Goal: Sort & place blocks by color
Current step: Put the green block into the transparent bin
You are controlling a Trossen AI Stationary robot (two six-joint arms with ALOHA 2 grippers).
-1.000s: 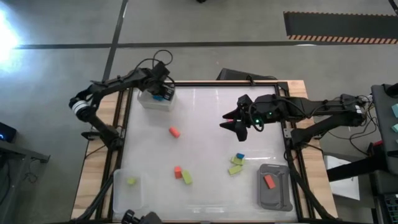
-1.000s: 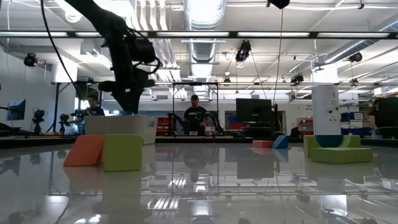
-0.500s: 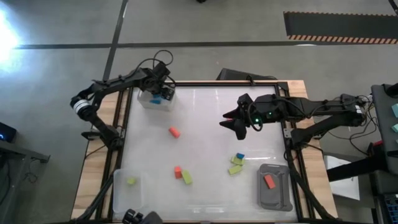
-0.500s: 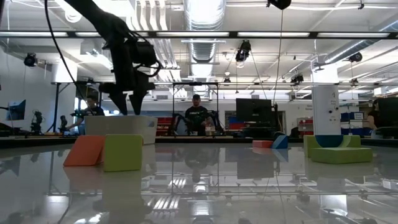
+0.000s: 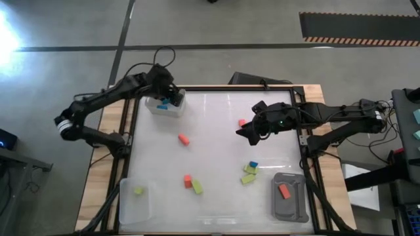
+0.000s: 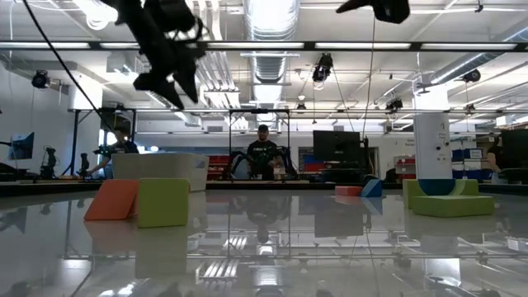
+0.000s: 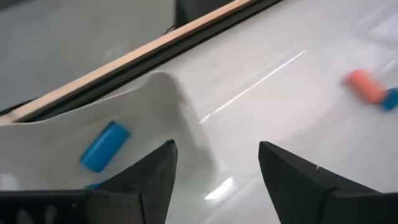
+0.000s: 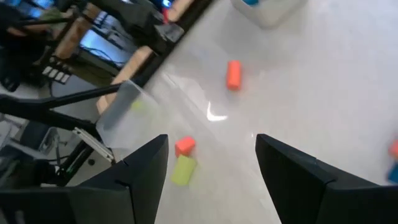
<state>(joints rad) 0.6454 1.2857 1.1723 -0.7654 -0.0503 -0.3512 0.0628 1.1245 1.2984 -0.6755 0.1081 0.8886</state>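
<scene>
My left gripper (image 5: 164, 88) hangs open above the clear tray (image 5: 155, 108) at the table's far left, touching nothing. Blue blocks (image 5: 163, 103) lie on the floor of this tray, one of them showing in the left wrist view (image 7: 104, 145). My right gripper (image 5: 246, 131) stands open above the table's right half, nothing between its fingers. An orange block (image 5: 241, 122) lies on the table just beside it. Loose on the table are another orange block (image 5: 184, 138), an orange and green pair (image 5: 191, 184) and a blue and green cluster (image 5: 249, 172).
A grey tray (image 5: 295, 208) at the near right holds an orange block (image 5: 283, 191). A second clear tray (image 5: 131, 210) at the near left holds a green block (image 5: 138, 191). Wooden rails (image 5: 108, 164) frame the white table. People stand in the room behind (image 6: 262, 157).
My left gripper has opened over the far-left clear tray, then risen well above it. My right gripper has turned at the wrist while staying in place; the orange block beside it now shows.
</scene>
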